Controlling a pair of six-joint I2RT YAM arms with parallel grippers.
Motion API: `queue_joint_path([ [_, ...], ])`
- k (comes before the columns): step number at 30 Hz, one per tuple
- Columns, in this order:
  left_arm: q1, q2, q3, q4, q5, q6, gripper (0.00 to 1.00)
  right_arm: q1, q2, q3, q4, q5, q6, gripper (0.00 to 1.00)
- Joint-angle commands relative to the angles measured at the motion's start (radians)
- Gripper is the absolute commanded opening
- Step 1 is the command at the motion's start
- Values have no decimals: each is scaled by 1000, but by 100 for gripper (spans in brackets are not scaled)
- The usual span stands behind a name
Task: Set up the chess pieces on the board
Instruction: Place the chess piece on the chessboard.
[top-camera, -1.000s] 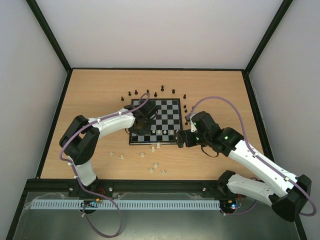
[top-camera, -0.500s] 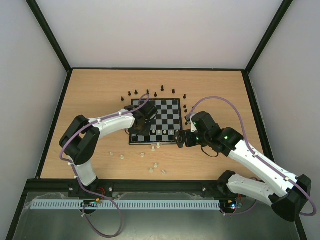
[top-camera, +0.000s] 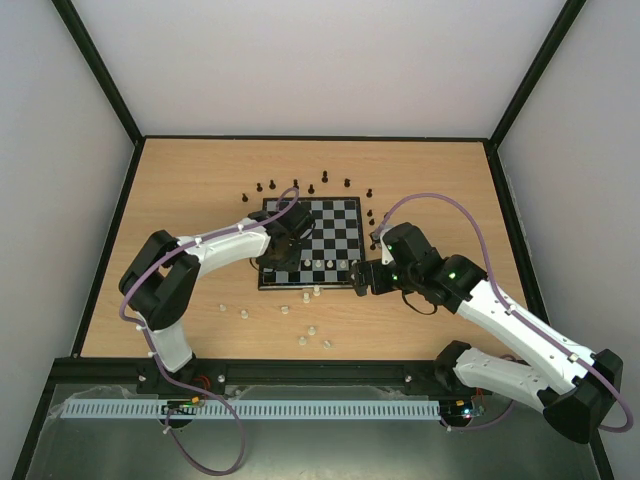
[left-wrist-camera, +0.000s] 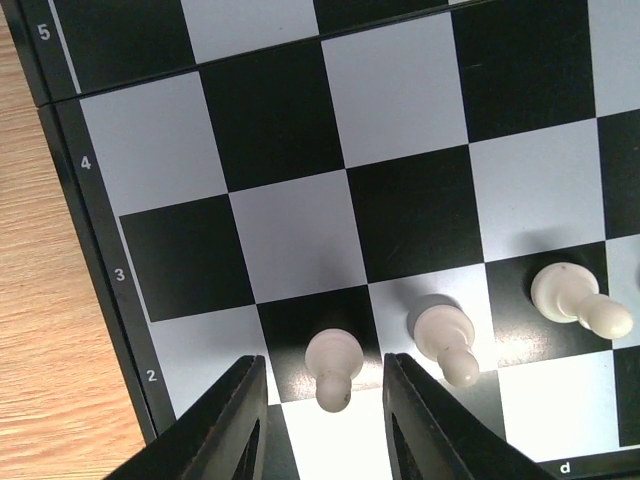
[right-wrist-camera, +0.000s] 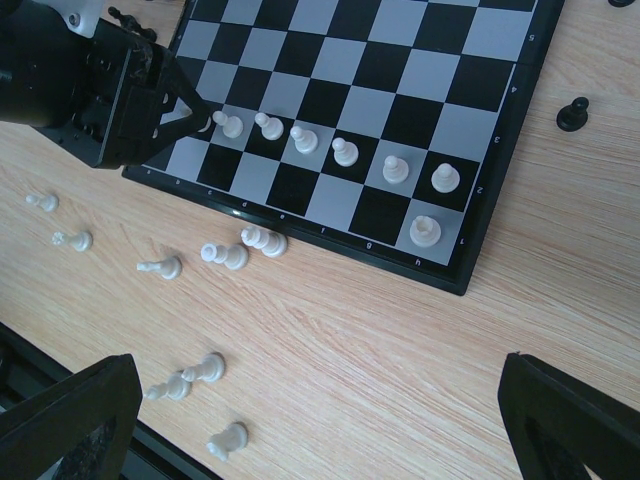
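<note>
— Where's the white pawn (left-wrist-camera: 332, 362)?
— Upright on the board (left-wrist-camera: 290, 130), between your left hand's (left-wrist-camera: 322, 405) parted jaws, touching neither.
— And your right hand (right-wrist-camera: 320, 420)?
— Spread wide, empty, the board ahead of it.

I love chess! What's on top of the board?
A row of white chess pieces along the board's near edge, one between the left claw's fingers. The claw hides that corner's squares.
</note>
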Motion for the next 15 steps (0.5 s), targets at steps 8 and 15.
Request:
queue_joint_path([
  [8,2,-7,-3,-22,-27,3,35,8,5,-16,-12,-9,-6,99],
  [15,12,-7,-15,-18,-30,9,35,9,6,-17,-11,-10,-6,99],
])
